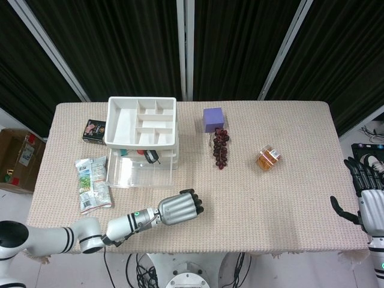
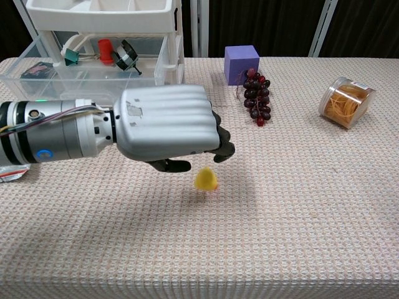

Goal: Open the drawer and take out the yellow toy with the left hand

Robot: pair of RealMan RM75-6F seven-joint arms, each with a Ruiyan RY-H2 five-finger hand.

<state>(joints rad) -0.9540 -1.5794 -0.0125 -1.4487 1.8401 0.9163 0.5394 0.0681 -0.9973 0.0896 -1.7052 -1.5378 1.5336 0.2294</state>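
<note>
My left hand (image 1: pixel 180 207) (image 2: pixel 167 129) hovers palm-down over the front middle of the table. The yellow toy (image 2: pixel 206 179) is just under its fingertips (image 2: pixel 222 149), slightly blurred, with a small gap between toy and fingers; nothing grips it. The hand hides the toy in the head view. The clear drawer (image 1: pixel 141 171) (image 2: pixel 93 81) stands pulled out of the white drawer unit (image 1: pixel 142 122) at the back left. My right hand (image 1: pixel 366 204) hangs at the table's right edge, fingers spread, holding nothing.
A red item (image 2: pixel 106 51) and binder clips (image 2: pixel 128 56) lie in the open drawer. A purple cube (image 1: pixel 213 119), dark grapes (image 1: pixel 221 147) and a jar of rubber bands (image 1: pixel 268 158) sit behind. Snack packets (image 1: pixel 91 183) and a black box (image 1: pixel 94 130) lie left.
</note>
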